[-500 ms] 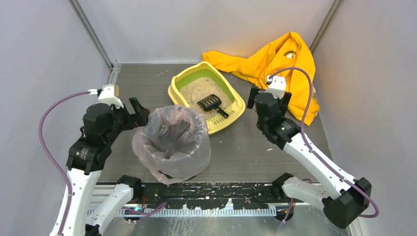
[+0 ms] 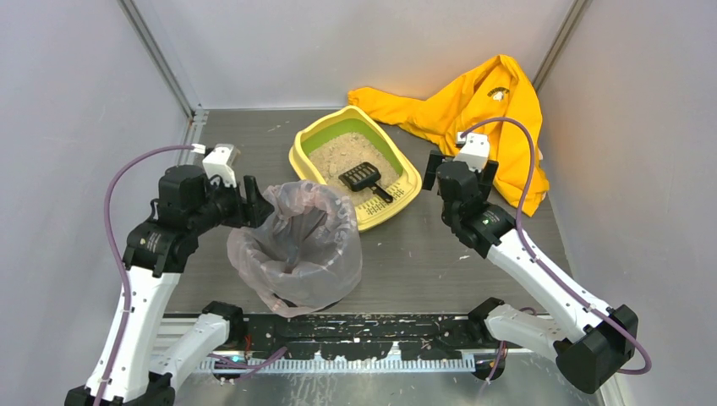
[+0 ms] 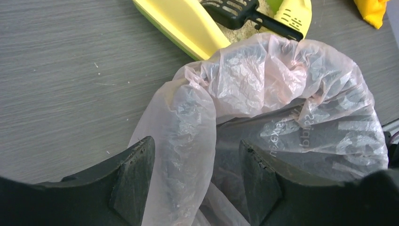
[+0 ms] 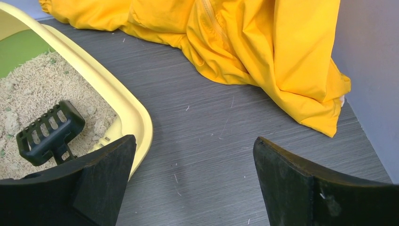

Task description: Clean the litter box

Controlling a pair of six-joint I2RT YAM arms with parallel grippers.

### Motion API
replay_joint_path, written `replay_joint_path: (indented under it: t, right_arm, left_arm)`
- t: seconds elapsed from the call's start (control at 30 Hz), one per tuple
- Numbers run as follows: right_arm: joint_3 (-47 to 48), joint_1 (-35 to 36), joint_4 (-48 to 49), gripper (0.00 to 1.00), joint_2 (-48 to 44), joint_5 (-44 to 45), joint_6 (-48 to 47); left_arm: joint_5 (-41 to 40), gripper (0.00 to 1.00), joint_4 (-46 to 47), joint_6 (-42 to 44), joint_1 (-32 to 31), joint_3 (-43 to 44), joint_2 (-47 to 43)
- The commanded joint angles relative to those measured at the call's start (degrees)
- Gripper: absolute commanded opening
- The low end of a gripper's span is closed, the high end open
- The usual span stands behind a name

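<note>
While the top view is taken, the litter box [image 2: 297, 159] is noted at the table's [image 2: 423, 254] centre rear, with a black scoop [image 2: 362, 177] laid on its litter. A bag-lined bin [image 2: 334, 271] is set just in front.

Left wrist: the left gripper [image 3: 195, 143] is held apart, and a fold of the bin liner [image 3: 188, 117] is straddled, not pinched.

Right wrist: the right gripper [image 4: 194, 140] is spread wide and empty over the table, between the box rim and a yellow garment [image 4: 263, 56].

My left arm [image 2: 139, 296] rises from the table's near-left corner, elbow bent, wrist turned rightward. My left gripper [image 3: 195, 146] has its jaws partly apart. My right arm [image 2: 541, 271] stretches from the near-right corner toward the far edge, my right gripper [image 4: 193, 141] spread wide, gripping nothing.
</note>
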Motion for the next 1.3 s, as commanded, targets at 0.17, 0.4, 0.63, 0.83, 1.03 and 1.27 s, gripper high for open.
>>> replay_joint_path:
  t: [0.17,0.4,0.63,0.83,1.03,1.27]
  right_arm:
    - [0.1,0.1,0.8,1.00,-1.1,-1.2,1.3]
    - [-0.8,0.1,0.9,1.00,-0.9,-0.9,0.8]
    - [-2.1,0.1,1.8,1.00,-0.7,-1.2,0.5]
    - [-1.6,0.1,1.9,1.00,-0.2,-4.9,1.2]
    - [-1.1,0.1,1.3,1.00,0.0,-6.6,1.5]
    - [-0.7,0.1,2.7,1.00,2.1,-7.6,1.9]
  left_arm:
    - [3.7,0.57,-4.2,2.6,-0.3,1.5,3.3]
    - [-2.1,0.12,-3.1,0.3,-0.4,-0.9,7.7]
    - [-11.9,0.00,0.7,-3.6,-0.4,1.0,7.1]
    - [-23.9,0.00,1.7,-3.7,-0.4,7.0,11.2]
    - [-29.7,0.00,1.9,-3.6,-0.4,12.3,14.7]
    - [-41.1,0.00,6.6,-7.3,-0.3,13.3,18.2]
